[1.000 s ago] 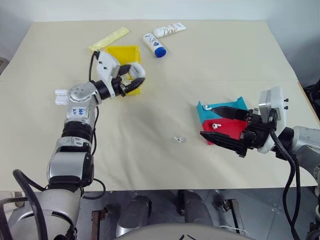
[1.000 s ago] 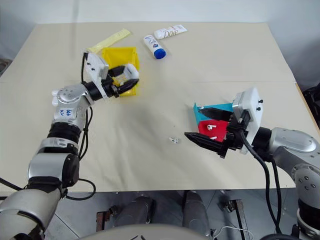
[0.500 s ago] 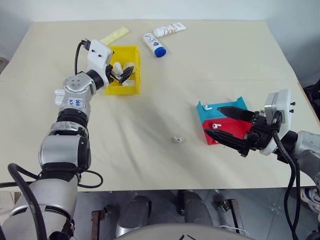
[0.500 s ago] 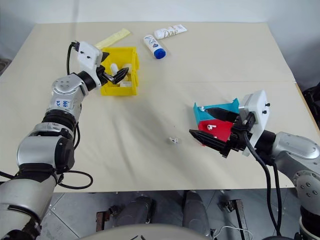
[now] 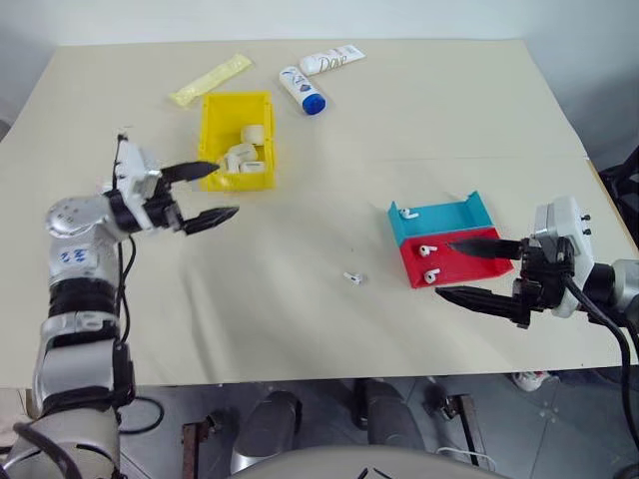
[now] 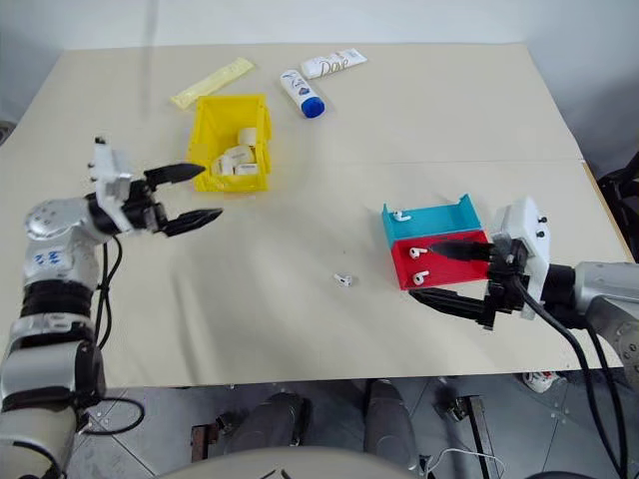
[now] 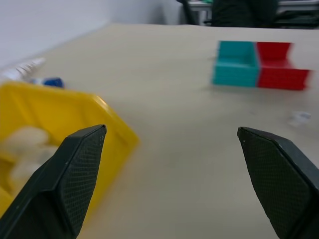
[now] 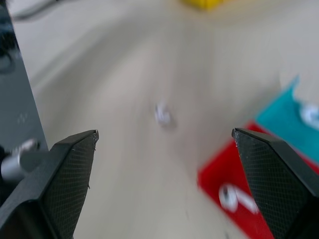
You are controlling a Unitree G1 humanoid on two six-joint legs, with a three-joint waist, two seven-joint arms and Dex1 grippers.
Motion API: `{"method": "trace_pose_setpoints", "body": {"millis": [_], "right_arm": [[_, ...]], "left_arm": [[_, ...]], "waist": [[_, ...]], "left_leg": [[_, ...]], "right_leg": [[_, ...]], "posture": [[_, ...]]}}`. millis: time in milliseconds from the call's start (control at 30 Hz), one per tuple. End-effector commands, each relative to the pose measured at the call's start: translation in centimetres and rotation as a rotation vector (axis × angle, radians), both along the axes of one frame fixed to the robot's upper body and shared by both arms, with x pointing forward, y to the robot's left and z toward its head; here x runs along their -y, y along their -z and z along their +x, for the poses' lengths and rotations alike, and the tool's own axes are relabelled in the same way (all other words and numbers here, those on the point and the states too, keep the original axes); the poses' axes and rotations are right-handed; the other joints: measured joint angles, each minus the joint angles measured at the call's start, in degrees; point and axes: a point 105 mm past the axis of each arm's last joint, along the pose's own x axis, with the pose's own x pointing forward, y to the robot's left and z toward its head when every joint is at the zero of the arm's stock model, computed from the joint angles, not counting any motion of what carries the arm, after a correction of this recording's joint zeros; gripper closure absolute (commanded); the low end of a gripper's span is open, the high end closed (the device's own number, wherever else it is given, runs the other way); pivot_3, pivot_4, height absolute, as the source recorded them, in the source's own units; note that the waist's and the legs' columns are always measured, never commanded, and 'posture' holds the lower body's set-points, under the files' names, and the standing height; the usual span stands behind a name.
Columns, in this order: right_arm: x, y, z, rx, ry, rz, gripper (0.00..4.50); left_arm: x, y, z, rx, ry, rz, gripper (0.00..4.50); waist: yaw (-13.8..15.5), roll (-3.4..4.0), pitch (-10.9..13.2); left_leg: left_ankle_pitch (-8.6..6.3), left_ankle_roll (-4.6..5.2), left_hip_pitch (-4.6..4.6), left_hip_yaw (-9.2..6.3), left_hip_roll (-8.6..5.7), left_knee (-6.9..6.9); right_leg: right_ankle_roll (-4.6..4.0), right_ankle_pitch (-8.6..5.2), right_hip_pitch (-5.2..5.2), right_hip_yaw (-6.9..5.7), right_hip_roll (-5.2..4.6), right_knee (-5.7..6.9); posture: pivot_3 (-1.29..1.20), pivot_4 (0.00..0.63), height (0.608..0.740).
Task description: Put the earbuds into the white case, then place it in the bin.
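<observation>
Nearest the robot, the right gripper point(image 5: 477, 269) is held low over the table point(image 5: 419, 130), just on the robot's side of the red tray point(image 5: 461, 262); its forearm comes in from the table's right edge and its two black fingers are spread wide, pointing toward the left, with nothing between them — the upper finger lies over the red tray's near part. A loose earbud point(image 5: 352, 278) is seen on the bare table to the left of the red tray, clear of both grippers. Two earbuds lie inside the red tray, and one more in the blue tray point(image 5: 439, 219), which adjoins the red tray on its far side. Well to the left of the red tray and somewhat farther back, the left gripper point(image 5: 207, 192) is held about level, its arm bent at the elbow, fingers pointing rightward and parted wide, empty, just beside the near left corner of the bin point(image 5: 236, 140). Several white cases point(image 5: 245, 155) lie inside the bin. Beyond the bin lie a yellow sachet point(image 5: 211, 80) and two white lotion tubes point(image 5: 318, 75).
</observation>
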Motion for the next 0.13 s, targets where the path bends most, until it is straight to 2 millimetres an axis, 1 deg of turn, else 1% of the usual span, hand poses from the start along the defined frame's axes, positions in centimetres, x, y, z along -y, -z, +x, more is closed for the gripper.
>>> {"method": "trace_pose_setpoints", "body": {"millis": [33, 67, 133], "right_arm": [[2.0, 0.2, 0.1, 0.023, -0.018, -0.086, 0.00], [2.7, 0.6, 0.3, 0.016, -0.010, -0.113, 0.00], [3.5, 1.1, 0.6, 0.015, -0.002, -0.142, 0.00]], "left_arm": [[-2.3, -0.6, -1.1, 0.003, -0.071, 0.008, 0.02], [-2.9, -0.3, -1.1, -0.013, -0.112, 0.024, 0.02], [-2.8, -0.2, -1.3, -0.004, -0.114, 0.027, 0.02]], "waist": [[0.09, 0.02, 0.00], [0.09, 0.02, 0.00], [0.14, 0.03, 0.01]], "left_leg": [[0.00, 0.00, 0.01, 0.00, 0.00, 0.00], [0.00, 0.00, 0.01, 0.01, -0.01, -0.01], [-0.01, 0.00, 0.03, 0.01, -0.02, -0.01]], "right_leg": [[0.00, 0.00, 0.00, 0.00, 0.00, 0.00], [0.00, 0.00, 0.01, 0.00, -0.01, -0.01], [-0.01, 0.00, 0.02, 0.01, -0.01, 0.00]], "posture": [[0.00, 0.150, 0.740], [0.00, 0.150, 0.740], [0.00, 0.150, 0.740]]}}
